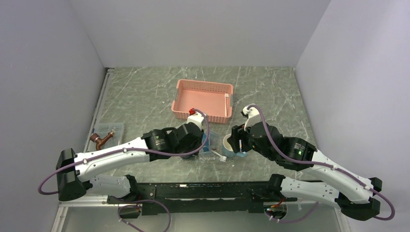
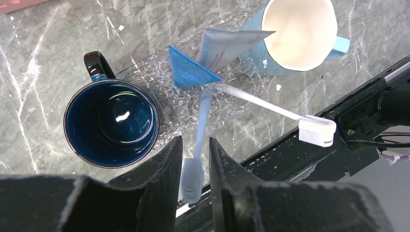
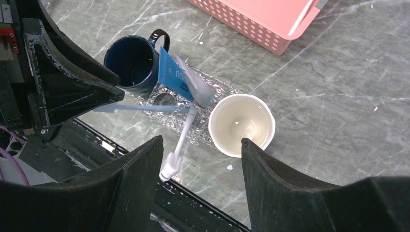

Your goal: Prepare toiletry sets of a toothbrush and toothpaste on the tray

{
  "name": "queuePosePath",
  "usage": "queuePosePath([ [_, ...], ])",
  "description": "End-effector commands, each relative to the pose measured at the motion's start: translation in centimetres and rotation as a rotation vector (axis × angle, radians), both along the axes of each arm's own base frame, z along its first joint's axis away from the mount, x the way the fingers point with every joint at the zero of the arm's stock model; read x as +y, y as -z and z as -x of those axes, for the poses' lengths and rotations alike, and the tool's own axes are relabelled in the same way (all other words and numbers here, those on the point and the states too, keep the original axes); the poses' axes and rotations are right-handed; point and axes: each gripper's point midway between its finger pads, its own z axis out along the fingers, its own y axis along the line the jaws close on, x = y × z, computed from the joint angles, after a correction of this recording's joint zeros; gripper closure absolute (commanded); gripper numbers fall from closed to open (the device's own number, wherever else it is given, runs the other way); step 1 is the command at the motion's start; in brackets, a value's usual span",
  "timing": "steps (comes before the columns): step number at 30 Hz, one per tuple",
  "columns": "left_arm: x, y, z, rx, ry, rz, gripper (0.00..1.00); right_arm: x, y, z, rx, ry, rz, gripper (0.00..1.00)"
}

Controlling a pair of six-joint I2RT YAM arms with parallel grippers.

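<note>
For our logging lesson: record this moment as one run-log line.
left gripper: around toothbrush end, grip unclear | right gripper: open, empty | tray: two toothpaste tubes

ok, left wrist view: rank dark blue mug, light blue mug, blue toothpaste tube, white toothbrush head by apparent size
1. dark blue mug
2. light blue mug: looks nearly as large, but the top edge crops it, so these two are unsure
3. blue toothpaste tube
4. white toothbrush head

**Blues and pink on marble**

The table [image 1: 145,96] is grey-green marble with white veins. Pink perforated basket [image 1: 205,82]. Navy mug [image 2: 111,123], black handle. Sky-blue cup [image 2: 300,31], cream inside. Blue toothpaste tube [image 2: 186,70], pale toothpaste tube. White toothbrush [image 2: 261,102], pale blue toothbrush [image 2: 202,121]. Clear, bubbly-patterned tray [image 2: 159,72].
</note>
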Motion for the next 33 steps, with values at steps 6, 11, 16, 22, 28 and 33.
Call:
queuePosePath([
  [6,0.5,-1.1,0.1,-0.026,-0.021,0.033,0.67,0.3,-1.2,-0.4,-0.03,0.018,-0.057,0.38],
  [11,0.7,-1.5,0.0,-0.036,-0.026,0.033,0.67,0.3,-1.3,-0.4,-0.026,0.017,-0.059,0.38],
  [16,1.1,-1.9,-0.1,-0.049,-0.028,0.026,0.67,0.3,-1.5,-0.4,-0.024,0.017,-0.063,0.38],
  [22,1.5,-2.5,-0.1,-0.06,-0.028,0.023,0.64,0.4,-1.5,-0.3,-0.018,0.012,-0.058,0.38],
  [28,2.1,-3.7,-0.1,-0.08,-0.027,0.029,0.56,0.7,-1.5,-0.2,-0.009,0.005,-0.054,0.37],
  [33,2.5,-5.0,0.0,-0.11,-0.013,0.049,0.47,1.1,-1.2,-0.1,0.007,-0.009,-0.044,0.36],
])
